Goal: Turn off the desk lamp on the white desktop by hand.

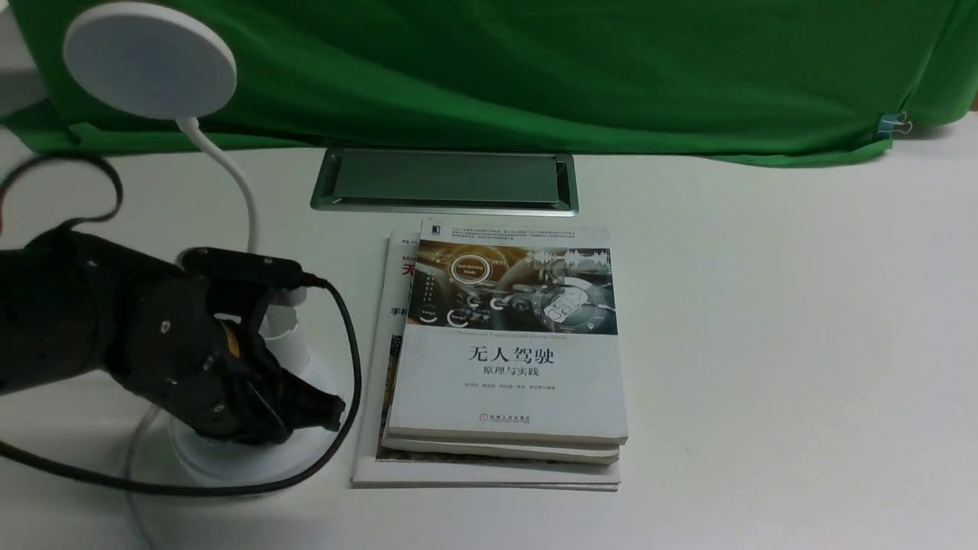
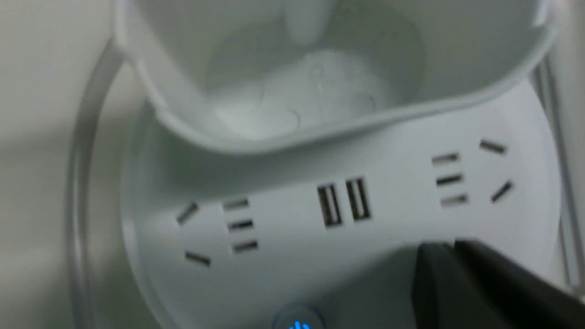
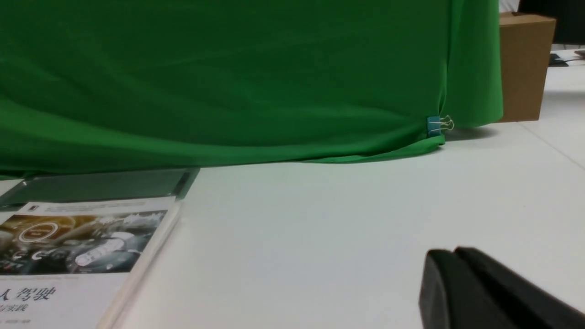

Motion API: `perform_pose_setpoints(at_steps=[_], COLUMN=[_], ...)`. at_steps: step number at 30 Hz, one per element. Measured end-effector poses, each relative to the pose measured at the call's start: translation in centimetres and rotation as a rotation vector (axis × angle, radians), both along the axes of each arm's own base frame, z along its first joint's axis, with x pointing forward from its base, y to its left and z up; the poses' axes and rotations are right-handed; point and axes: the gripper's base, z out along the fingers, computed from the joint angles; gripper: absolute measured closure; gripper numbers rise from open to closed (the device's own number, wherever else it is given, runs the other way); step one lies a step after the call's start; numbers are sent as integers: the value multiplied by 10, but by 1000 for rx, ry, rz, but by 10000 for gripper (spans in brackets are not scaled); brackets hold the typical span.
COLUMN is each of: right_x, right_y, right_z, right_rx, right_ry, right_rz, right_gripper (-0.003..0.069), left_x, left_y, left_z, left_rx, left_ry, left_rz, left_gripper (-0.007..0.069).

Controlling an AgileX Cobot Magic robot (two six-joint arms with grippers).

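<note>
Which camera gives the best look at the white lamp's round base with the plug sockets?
The left wrist view: close up on the white round lamp base, with both sockets, USB ports and a blue-lit button. In the front view the black left gripper hides most of it. The right wrist view misses it.
</note>
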Motion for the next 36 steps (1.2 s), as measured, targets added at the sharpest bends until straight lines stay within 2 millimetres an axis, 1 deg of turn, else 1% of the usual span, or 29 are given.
perform_pose_setpoints(at_steps=[4,7,8,9,12,13,20,22,23,26,27,28,30,33,34,35,36], right_x=[0,0,0,0,0,0,0,0,0,0,0,0,0,0,0,0,0], right_y=[0,0,0,0,0,0,0,0,0,0,0,0,0,0,0,0,0], right_z=[0,0,0,0,0,0,0,0,0,0,0,0,0,0,0,0,0], right_rx=[0,0,0,0,0,0,0,0,0,0,0,0,0,0,0,0,0], right_ry=[0,0,0,0,0,0,0,0,0,0,0,0,0,0,0,0,0], right_rz=[0,0,0,0,0,0,0,0,0,0,0,0,0,0,0,0,0], right_gripper=[624,624,624,624,624,624,624,624,624,624,624,624,624,624,624,624,624], left_x=[-2,-9,-13,-13,-20,-22,-28,-34,-38,-59,-69,-84,-109,-148,-150,-170,-179], left_y=[1,3,4,4,7,7,7,8,9,14,18,23,31,44,45,52,55], left_z=[6,13,19,21,43,48,59,69,77,107,118,130,146,156,156,156,154], left_rx=[-9,-14,-21,-23,-53,-59,-98,-128,-147,-201,-216,-239,-277,-319,-321,-327,-326], left_ry=[-28,-36,-49,-54,-132,-149,-174,-202,-231,-359,-420,-500,-625,-811,-820,-911,-950], left_rz=[1,6,11,12,21,22,38,44,44,32,21,13,7,-8,-8,-26,-34], left_gripper=[620,620,620,620,620,620,620,620,620,620,620,620,620,620,620,620,620])
